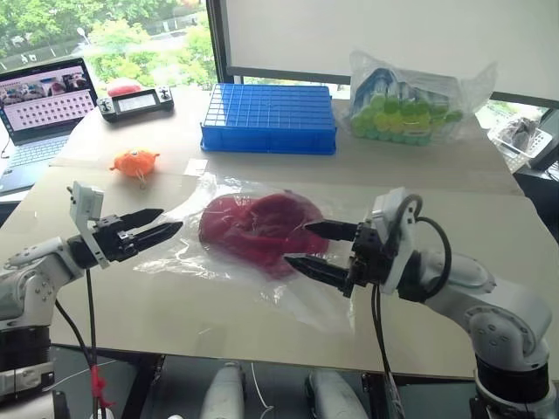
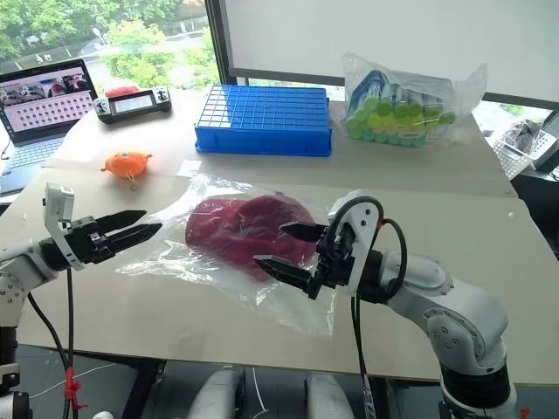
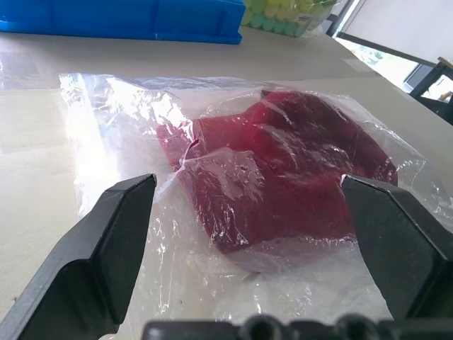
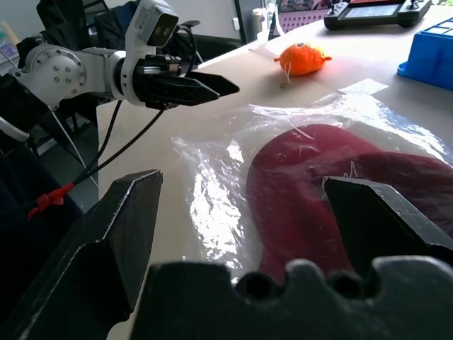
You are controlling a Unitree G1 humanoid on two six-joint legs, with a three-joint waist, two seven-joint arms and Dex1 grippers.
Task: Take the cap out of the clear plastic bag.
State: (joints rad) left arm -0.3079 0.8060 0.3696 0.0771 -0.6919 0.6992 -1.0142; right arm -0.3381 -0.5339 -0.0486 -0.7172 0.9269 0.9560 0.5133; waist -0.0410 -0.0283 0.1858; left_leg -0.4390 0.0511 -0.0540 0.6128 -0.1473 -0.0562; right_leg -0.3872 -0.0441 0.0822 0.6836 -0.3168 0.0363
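Zero extraction yet: we've got the cap (image 1: 262, 229) fully inside the clear plastic bag (image 1: 218, 262) flat on the table (image 1: 437, 188), left gripper (image 1: 148, 224) and right gripper (image 1: 314, 247) flanking it, fingers spread, grasping nothing.

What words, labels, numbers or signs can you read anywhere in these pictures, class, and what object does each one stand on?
No text can be read.
Laptop screen: rows of small thumbnails, too small to read.
Handheld controller: its display is too blurred to read.
Dark red cap inside the clear plastic bag: no mark legible through the plastic.
Blue crate and bag of green and blue items: no readable label.
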